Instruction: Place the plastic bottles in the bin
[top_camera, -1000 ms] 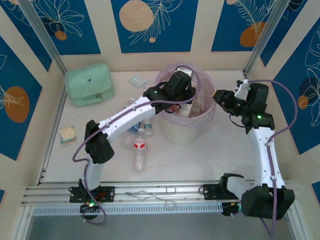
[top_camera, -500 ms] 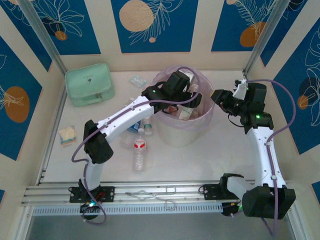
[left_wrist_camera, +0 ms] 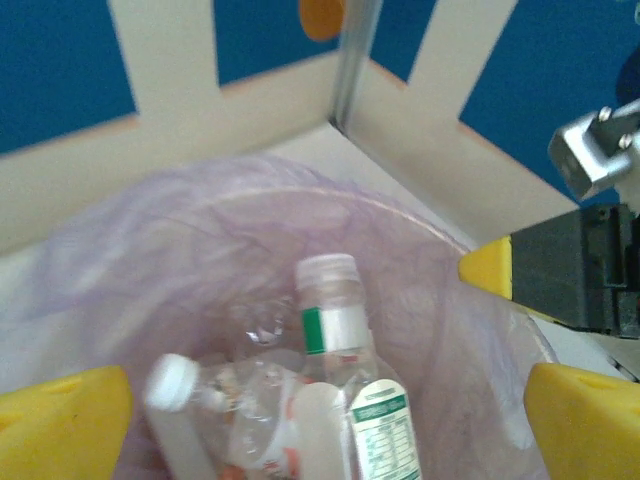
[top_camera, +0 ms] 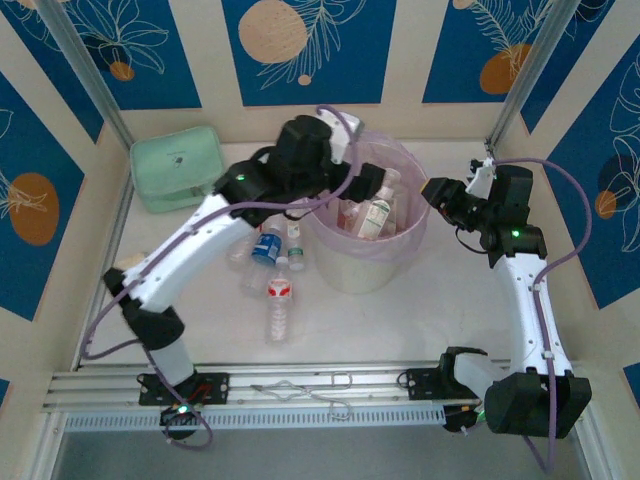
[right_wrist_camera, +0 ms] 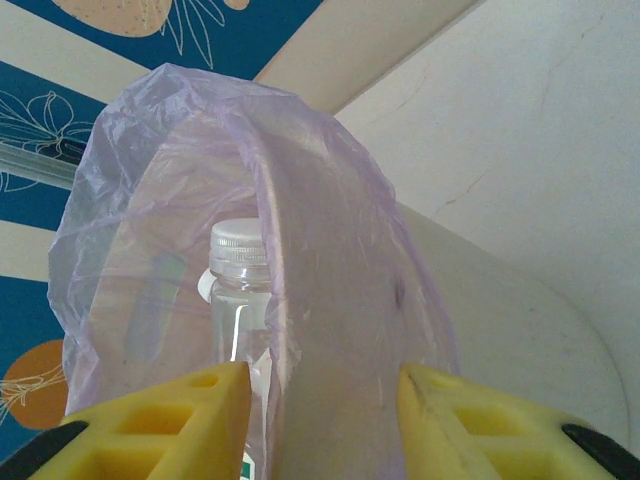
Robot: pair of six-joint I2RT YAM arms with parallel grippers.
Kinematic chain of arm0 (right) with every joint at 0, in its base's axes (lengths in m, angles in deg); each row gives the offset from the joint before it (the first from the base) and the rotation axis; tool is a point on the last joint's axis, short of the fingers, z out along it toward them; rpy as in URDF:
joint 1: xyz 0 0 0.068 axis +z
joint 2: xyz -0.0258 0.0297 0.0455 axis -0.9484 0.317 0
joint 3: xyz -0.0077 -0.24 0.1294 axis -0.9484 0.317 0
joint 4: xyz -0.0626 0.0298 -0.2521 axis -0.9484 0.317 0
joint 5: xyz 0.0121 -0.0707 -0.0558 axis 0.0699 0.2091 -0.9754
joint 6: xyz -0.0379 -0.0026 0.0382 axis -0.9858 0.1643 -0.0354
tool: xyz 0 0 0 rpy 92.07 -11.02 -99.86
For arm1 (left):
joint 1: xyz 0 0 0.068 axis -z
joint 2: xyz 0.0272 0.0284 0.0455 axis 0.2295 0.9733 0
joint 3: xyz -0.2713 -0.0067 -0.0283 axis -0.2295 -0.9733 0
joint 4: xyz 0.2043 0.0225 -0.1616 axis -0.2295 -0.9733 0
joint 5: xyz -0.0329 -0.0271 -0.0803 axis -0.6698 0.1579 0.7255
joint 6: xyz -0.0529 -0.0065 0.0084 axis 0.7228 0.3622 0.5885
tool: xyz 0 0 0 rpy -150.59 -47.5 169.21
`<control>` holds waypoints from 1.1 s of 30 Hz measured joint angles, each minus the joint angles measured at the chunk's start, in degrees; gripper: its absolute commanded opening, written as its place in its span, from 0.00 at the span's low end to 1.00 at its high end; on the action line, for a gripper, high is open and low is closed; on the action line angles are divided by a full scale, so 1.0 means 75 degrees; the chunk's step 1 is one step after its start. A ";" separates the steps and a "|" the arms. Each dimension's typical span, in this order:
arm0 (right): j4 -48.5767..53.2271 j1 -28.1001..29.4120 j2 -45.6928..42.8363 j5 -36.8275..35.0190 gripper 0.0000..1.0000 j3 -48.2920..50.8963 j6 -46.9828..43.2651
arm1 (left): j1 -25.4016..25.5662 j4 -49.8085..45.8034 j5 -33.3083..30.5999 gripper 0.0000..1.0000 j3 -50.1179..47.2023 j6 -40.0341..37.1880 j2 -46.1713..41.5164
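— So, top view first. Where is everything?
— A round white bin (top_camera: 345, 272), lined with a translucent pink plastic bag, sits mid-table. Several small clear plastic bottles (top_camera: 375, 215) with white caps are inside it. More lie on the table just left of the bin, among them a red-labelled bottle (top_camera: 281, 300) and a blue-labelled bottle (top_camera: 265, 248). A mint-green zip pouch (top_camera: 178, 170) sits in the far left corner, well apart.
— Arms?
— The left gripper (top_camera: 370, 187) hangs over the bin's left rim. The right gripper (top_camera: 437, 196) is at the right rim.
— Left wrist view?
— Its yellow fingertips (left_wrist_camera: 60, 425) sit at the two lower corners, spread wide with nothing held. Below them, inside the bag, is an upright green-labelled bottle (left_wrist_camera: 350, 400). A tilted white-capped bottle (left_wrist_camera: 172, 382) lies beside it.
— Right wrist view?
— The yellow fingers (right_wrist_camera: 170, 425) are narrowly apart and straddle the bagged rim, one inside and one outside. I cannot tell whether they pinch it. A clear capped bottle (right_wrist_camera: 237, 290) stands just inside, seen through the bag.
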 measured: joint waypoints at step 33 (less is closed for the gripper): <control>0.0597 -0.0160 -0.0600 -0.0093 0.52 -0.0006 -0.0146 | -0.4371 0.1760 0.0259 0.75 -0.6706 0.0699 0.0682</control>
